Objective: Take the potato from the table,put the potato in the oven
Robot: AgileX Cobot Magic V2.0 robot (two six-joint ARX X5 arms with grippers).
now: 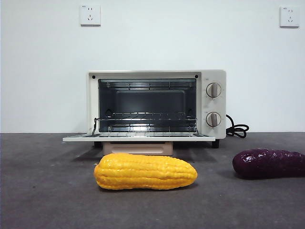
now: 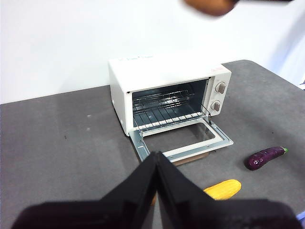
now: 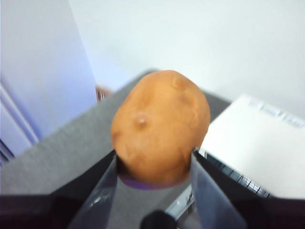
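Right gripper [image 3: 155,164]: clamped on the potato [image 3: 161,126], one jaw on each flank; it is lifted well above the table [image 1: 47,200], with the oven's white top below and beside it in the right wrist view.
Potato: off the table, between the right jaws; most of its brown-orange body stands clear above them. In the left wrist view a blurred brown lump [image 2: 209,5] at the picture's upper margin, above the oven, appears to be the same potato. Not seen in the front view.
Left gripper [image 2: 156,162]: jaws pressed together with nothing between them; held high over the table's front part, facing the oven.
Oven [image 1: 157,102]: near the back edge of the table, door folded down flat towards the front edge, wire rack [image 1: 145,121] visible inside, no food on it. Two knobs on the right panel; black cord [image 1: 237,129] trails beside it.
Corn cob [image 1: 145,171]: lying on its side just before the open door, near the front edge.
Purple vegetable [image 1: 268,163]: lying towards the table's right edge in the front view, apart from the corn.
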